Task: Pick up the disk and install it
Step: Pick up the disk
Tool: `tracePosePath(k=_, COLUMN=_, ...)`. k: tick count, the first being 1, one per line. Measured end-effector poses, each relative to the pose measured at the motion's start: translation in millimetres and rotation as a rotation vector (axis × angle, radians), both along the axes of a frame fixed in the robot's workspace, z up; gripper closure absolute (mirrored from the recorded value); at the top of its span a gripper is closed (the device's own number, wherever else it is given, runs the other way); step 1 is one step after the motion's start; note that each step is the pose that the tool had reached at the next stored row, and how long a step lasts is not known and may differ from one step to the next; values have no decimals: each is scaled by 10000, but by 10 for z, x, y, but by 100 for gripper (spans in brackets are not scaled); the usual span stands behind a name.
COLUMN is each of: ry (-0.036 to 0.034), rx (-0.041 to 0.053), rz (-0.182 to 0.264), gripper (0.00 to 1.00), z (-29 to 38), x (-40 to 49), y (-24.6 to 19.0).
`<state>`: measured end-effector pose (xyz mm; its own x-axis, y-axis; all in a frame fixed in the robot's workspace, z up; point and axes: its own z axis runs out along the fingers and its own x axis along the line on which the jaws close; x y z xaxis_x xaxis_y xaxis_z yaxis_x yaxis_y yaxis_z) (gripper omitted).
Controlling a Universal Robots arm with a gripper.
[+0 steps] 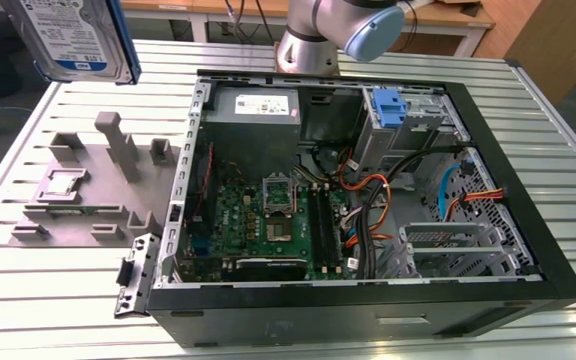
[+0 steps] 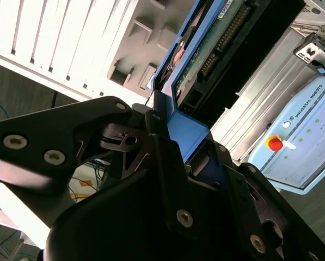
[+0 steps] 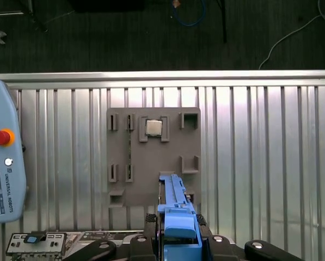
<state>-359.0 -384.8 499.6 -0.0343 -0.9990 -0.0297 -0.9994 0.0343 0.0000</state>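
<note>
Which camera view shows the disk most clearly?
The exterior view: the disk turns its labelled face toward the camera, though the frame cuts off its top. The second wrist view shows its circuit-board side and blue carrier; the first wrist view shows the carrier edge-on.

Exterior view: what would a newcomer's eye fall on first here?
First, the silver-grey rectangular disk in its blue plastic carrier, held high at the exterior view's top left; the second wrist view shows the black gripper clamped on it. Next, the open black computer case with its green motherboard lies in the middle, with a grey plastic fixture on the exterior view's left.
</note>
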Motion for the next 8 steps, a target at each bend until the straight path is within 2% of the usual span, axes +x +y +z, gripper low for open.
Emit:
tracePosePath(k=4, ry=0, rx=-3, rz=0, gripper=64, z=-1, x=66, y=0)
tracePosePath(k=8, ry=1, rx=-4, rz=1, gripper=64, z=-1, x=71, y=0)
